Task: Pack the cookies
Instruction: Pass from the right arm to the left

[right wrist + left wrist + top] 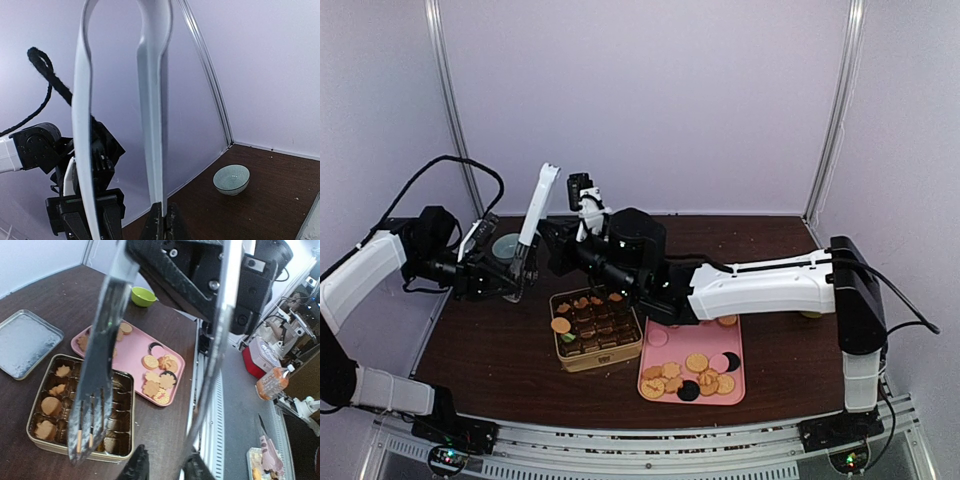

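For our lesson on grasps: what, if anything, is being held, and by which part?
The metal tongs: the right gripper pinches one arm, far from the bend. Whether the left gripper grips them too cannot be told.

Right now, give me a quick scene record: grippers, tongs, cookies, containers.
tongs: tilted, loop end up, tips down near the tin
right gripper: shut on one arm of the tongs
left gripper: at the tongs, grip unclear
cookies: most on pink tray, a few in tin
tin: open, most compartments empty
lid: flat on table beside tin
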